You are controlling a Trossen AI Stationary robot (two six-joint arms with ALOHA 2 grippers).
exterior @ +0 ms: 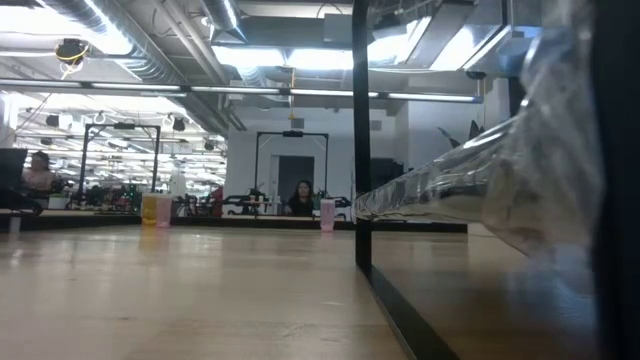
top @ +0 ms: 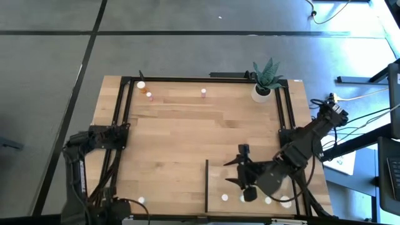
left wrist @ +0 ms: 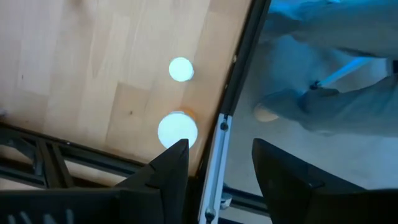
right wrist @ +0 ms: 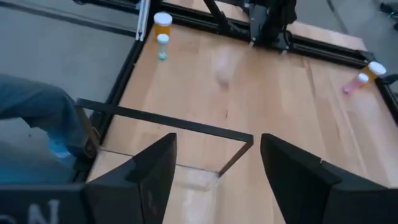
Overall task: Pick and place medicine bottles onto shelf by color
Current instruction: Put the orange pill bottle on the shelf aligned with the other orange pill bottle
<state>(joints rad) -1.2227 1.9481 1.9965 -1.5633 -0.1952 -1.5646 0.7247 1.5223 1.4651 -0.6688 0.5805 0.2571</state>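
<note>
**Between picks: right gripper empty over the shelf, loose bottles left at the table edges**

Plank tabletop (top: 187, 125) with a black frame fills the high view. Going left to right: your left gripper (left wrist: 214, 165) waits at the table's left edge, by the near corner, jaws parted, nothing between them. Just past its fingers stand two white-capped bottles: an orange bottle (left wrist: 178, 129) close by and a small bottle (left wrist: 181, 69) beyond it. At the far left corner sit two more bottles (top: 144, 89), with a pink bottle (top: 204, 92) along the far edge. Further right stands the potted plant (top: 265, 80), not part of the job.

Your right gripper (right wrist: 214, 165) hangs over the shelf (top: 215, 181) at near right, jaws apart and empty. White caps (top: 225, 197) already line the shelf's near edge; their body colours can't be told from above.

Judgement: a placement looks finished, next pick not started. Next move calls for reaching a loose bottle, closing around its body, then setting it beside its own colour on the shelf without knocking the row.
</note>
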